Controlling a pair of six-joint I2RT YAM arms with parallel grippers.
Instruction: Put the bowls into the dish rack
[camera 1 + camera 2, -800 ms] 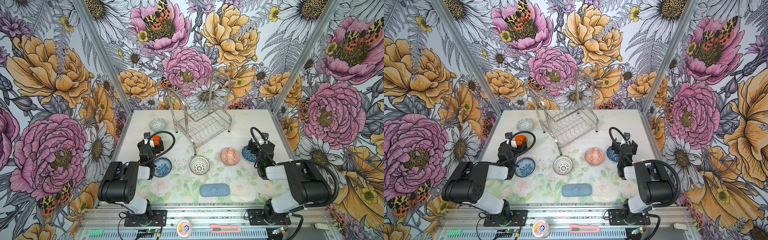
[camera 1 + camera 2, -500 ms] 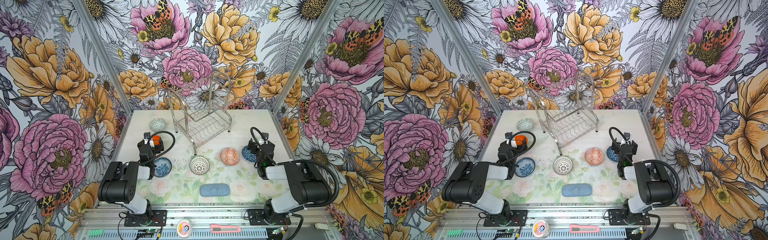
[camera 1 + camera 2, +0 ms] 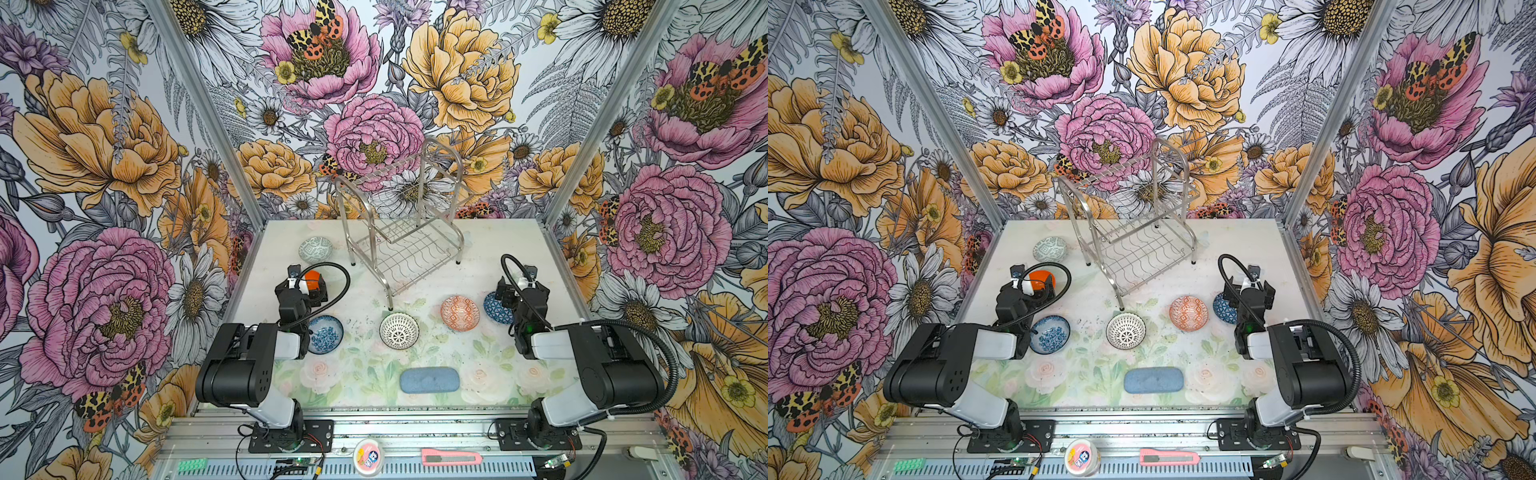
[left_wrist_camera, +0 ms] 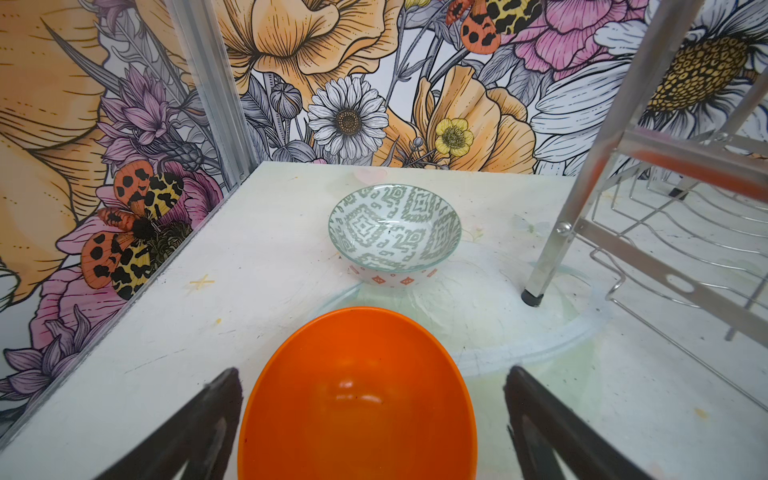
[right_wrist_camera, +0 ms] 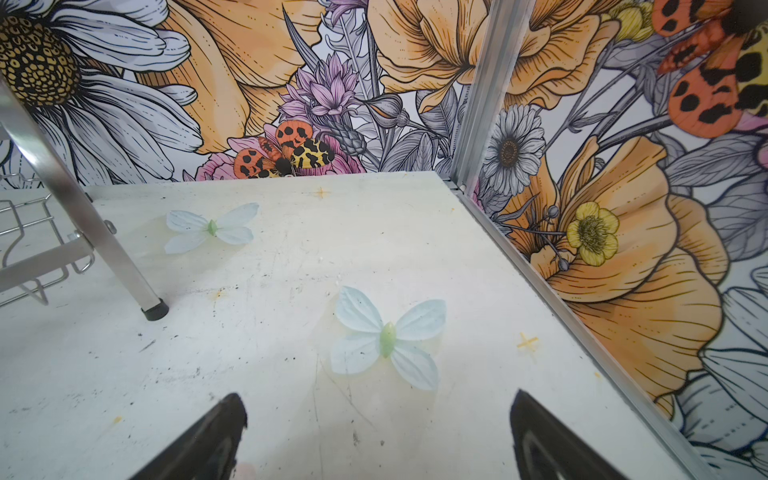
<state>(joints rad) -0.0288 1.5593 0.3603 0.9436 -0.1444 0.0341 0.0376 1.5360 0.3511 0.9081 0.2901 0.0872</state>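
Orange bowl (image 4: pixel 357 395) sits at 9 o'clock on the desk (image 3: pixel 482 274), flanked by spread fingers of the left hand (image 4: pixel 372 374); grey bowl (image 4: pixel 395 228) and a leg of the rack (image 3: pixel 405 249) lie beyond, toward 12. Right hand (image 5: pixel 376 401), likewise spread, hovers at 3 by the dark-blue bowl (image 3: pixel 494 309). Pad (image 3: pixel 430 379) rests at 6.

Both arms sit folded low, wrists pointing far; the left gripper (image 4: pixel 372 374) and right gripper (image 5: pixel 378 397) have jaws spread wide.
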